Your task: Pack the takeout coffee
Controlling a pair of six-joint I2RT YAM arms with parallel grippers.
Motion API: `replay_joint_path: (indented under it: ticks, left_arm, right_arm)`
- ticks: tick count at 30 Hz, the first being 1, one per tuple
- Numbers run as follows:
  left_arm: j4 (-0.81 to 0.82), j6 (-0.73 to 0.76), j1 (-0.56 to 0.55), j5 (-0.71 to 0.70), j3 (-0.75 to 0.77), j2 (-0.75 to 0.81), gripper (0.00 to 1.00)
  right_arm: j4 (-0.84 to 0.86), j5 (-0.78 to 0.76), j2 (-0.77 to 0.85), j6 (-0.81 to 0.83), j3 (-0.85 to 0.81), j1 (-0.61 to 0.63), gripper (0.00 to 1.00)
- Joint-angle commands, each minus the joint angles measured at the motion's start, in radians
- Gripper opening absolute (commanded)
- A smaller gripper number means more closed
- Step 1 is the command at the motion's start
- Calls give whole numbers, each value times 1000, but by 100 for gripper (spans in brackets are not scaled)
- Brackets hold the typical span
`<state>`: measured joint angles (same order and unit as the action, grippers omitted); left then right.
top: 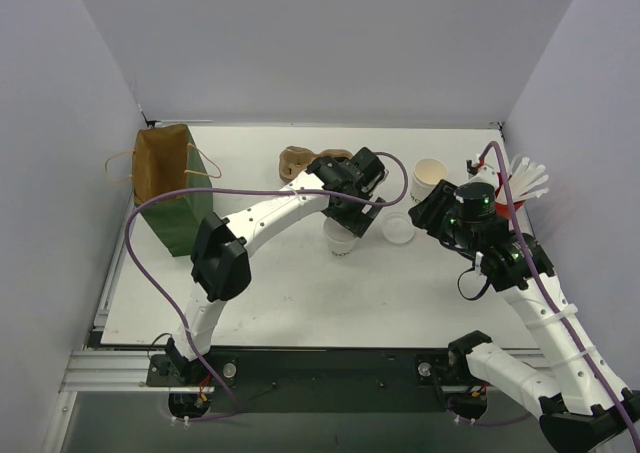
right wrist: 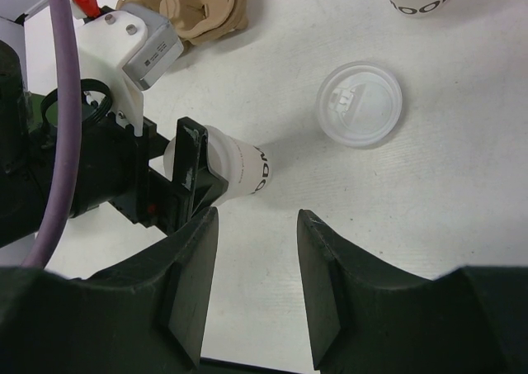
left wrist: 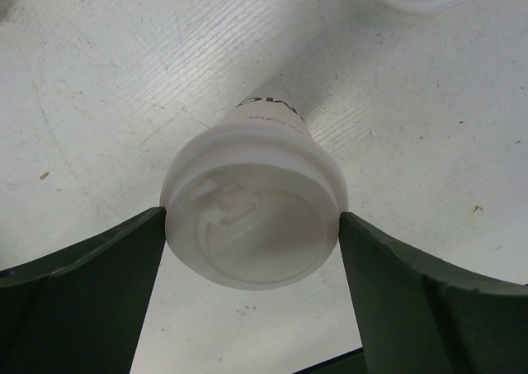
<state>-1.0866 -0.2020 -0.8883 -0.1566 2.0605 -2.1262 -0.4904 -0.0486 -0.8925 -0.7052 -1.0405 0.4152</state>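
The takeout coffee (top: 340,241) is a small white paper cup with its white lid on, standing upright mid-table. In the left wrist view the lidded takeout coffee (left wrist: 252,213) sits between my left gripper's (left wrist: 252,250) dark fingers (left wrist: 99,283), whose tips lie at the lid's rim on both sides. My left gripper (top: 347,216) hangs over the cup, jaws at their widest. The right wrist view shows the takeout coffee (right wrist: 239,172) with a left finger against its lid. My right gripper (right wrist: 257,217) hovers to the right of it, open and empty. From above, the right gripper (top: 428,213) is near the loose lid.
A loose clear-white lid (top: 398,229) lies right of the cup. A white cup with a tan inside (top: 428,178) and a red cup of white straws (top: 515,188) stand at the back right. A paper bag (top: 165,183) stands at the left. A tan moulded holder (top: 297,160) lies at the back.
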Motion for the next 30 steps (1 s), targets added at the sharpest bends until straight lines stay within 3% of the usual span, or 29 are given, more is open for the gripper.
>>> replay_joint_path:
  ticks: [1, 19, 30]
  left_arm:
    - [39, 6, 9, 8, 1, 11, 96]
    - [102, 3, 32, 26, -51, 44, 97]
    - [183, -14, 43, 58, -180, 72, 97]
  right_arm:
    - [-2, -16, 0, 12, -1, -6, 39]
    - [-4, -5, -23, 18, -16, -6, 38]
    - [-4, 0, -34, 12, -10, -4, 38]
